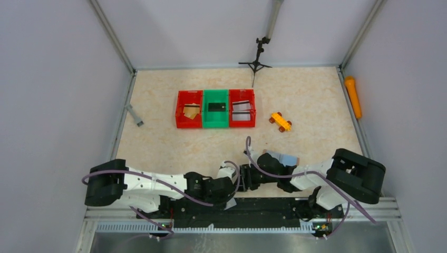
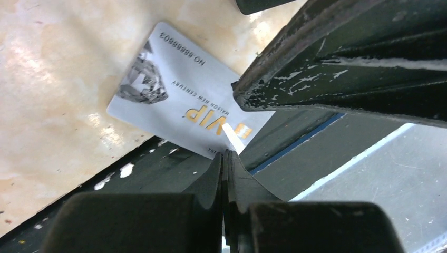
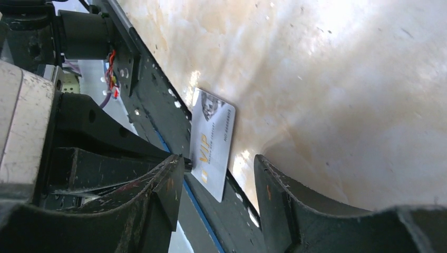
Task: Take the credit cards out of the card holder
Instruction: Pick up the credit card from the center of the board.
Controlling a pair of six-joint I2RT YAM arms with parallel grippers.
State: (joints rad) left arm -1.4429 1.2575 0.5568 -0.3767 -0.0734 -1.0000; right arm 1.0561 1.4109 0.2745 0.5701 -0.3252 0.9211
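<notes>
Card [image 2: 174, 95] (silver, VIP) sits between open right pincer [image 3: 216, 163] tips, bins [image 1: 215, 120] well beyond.

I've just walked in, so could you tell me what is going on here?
The left gripper is shut on one edge of a silver VIP card, close to the near edge of the table. The right gripper is open, its fingers either side of the same card, so this looks like a handover. Further back, the left red bin holds a tan card, the green bin a black card and the right red bin a striped card.
</notes>
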